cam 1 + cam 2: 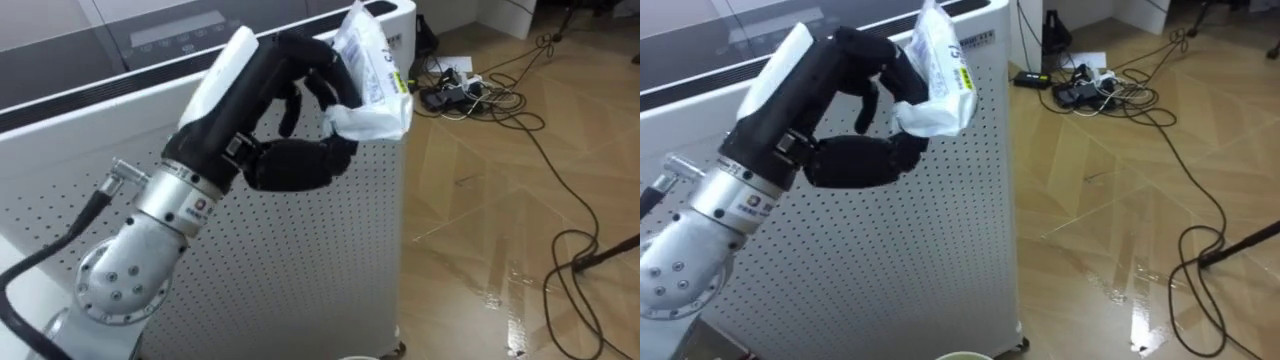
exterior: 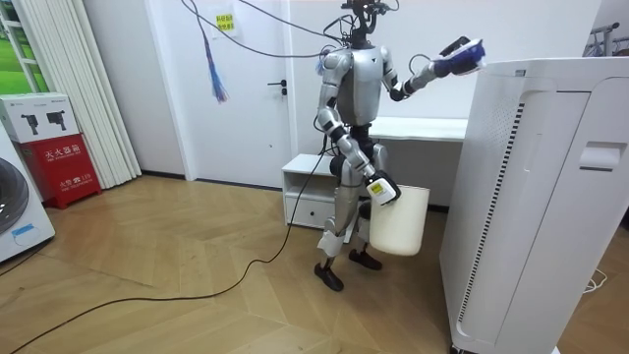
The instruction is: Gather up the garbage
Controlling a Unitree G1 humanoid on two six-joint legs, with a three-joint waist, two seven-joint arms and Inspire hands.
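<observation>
White crumpled plastic wrapper [image 1: 372, 70] clamped in the left hand [image 1: 265, 105], dark fingers [image 1: 318, 62] curled round its bunched lower end, level with the top edge of the tall perforated air purifier [image 1: 300, 260]. Pickup step likely done; carrying and dropping to follow. Calls for swinging the wrapper back and down to the white bin [image 2: 398, 221], hanging at hip height from the right hand [image 2: 379, 189], grip there too small to read. Keep the arm clear of the air purifier's top corner and side panel, close beside the robot. Open wooden floor [image 1: 480, 230] beyond; tangled cables [image 1: 465, 90] well apart, farther off.
</observation>
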